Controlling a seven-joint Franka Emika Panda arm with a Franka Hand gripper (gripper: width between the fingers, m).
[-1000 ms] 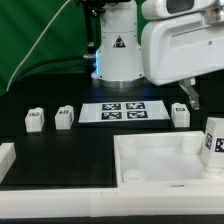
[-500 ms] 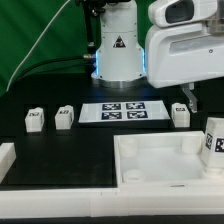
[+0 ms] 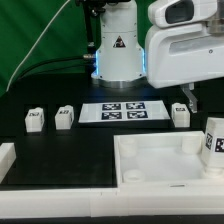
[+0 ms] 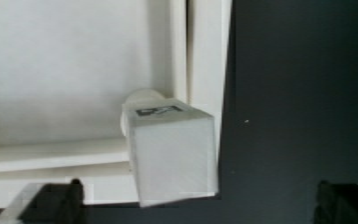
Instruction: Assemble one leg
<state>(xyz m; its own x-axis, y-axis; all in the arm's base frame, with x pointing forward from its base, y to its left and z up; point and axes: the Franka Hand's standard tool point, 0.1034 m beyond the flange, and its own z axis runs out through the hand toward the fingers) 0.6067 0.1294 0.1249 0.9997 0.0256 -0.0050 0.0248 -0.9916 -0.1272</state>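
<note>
Black table (image 4: 300, 100) runs open beside the leg (image 4: 172, 150) at the tray's (image 4: 69, 70) corner.

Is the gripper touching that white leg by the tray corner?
Apart. The wrist view shows the gripper open, its fingers wide of the leg, with a clear gap on each side.

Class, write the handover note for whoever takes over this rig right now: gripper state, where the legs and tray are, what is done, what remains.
The gripper is open and holds nothing. In the wrist view its fingertips stand either side of a leg by the tray's corner, not touching it.
Exterior view: two legs left of the marker board, a third leg right of it, and a fourth leg upright at the tray's right edge.
Done: one leg stands in the tray's corner socket.
Left: make sure that leg is screwed tight.
</note>
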